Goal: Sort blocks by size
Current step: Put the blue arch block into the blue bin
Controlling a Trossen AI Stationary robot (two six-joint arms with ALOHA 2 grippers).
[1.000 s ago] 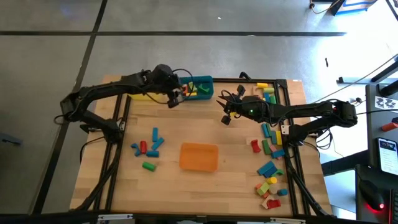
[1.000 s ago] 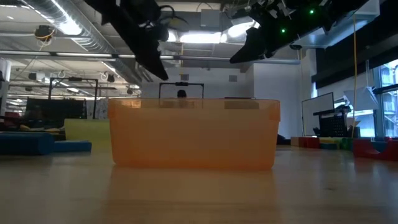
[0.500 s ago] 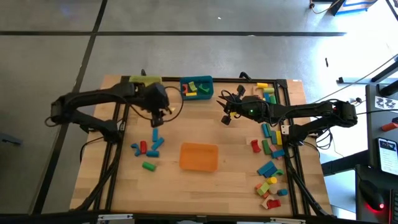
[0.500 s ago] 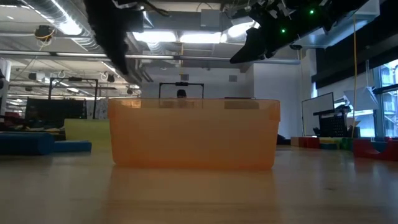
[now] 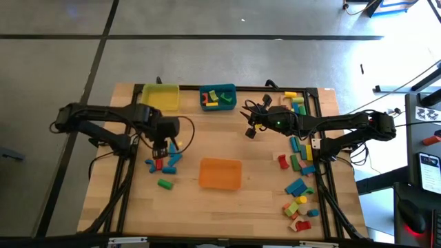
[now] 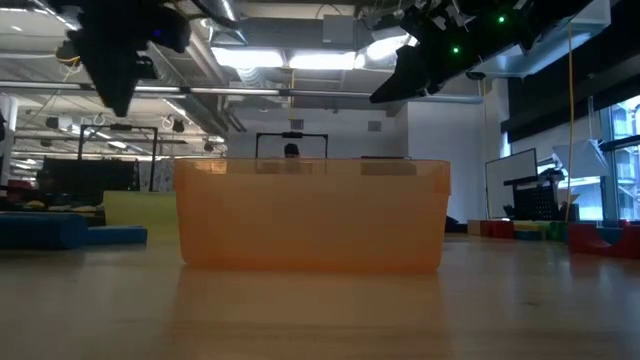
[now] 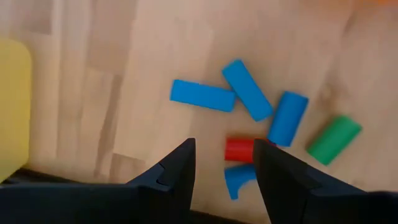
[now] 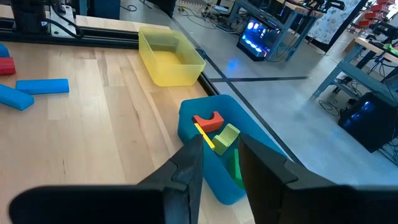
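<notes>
Wooden blocks lie in a cluster on the table's left: two flat blue ones [image 7: 202, 95] [image 7: 247, 89], a blue cylinder [image 7: 288, 118], a green cylinder [image 7: 333, 139], a red block [image 7: 239, 149] and a blue arch [image 7: 239, 180]. My left gripper [image 5: 160, 147] hangs open above this cluster, pointing down, with the red block below the gap between its fingers. My right gripper [image 5: 251, 131] stays in the air right of the teal bin [image 5: 218, 96], open and holding nothing. That bin holds a few blocks [image 8: 214, 127].
A yellow bin [image 5: 160, 98] stands at the far left beside the teal bin. An orange bin [image 5: 220, 173] sits mid-table toward the near edge. More blocks lie along the right side [image 5: 298, 148], at the near right [image 5: 300, 201] and at the far right [image 5: 295, 102].
My left gripper has swung from over the teal bin toward the near edge and the left, to above the left cluster of blocks, and has tipped to point straight down. No block has moved.
</notes>
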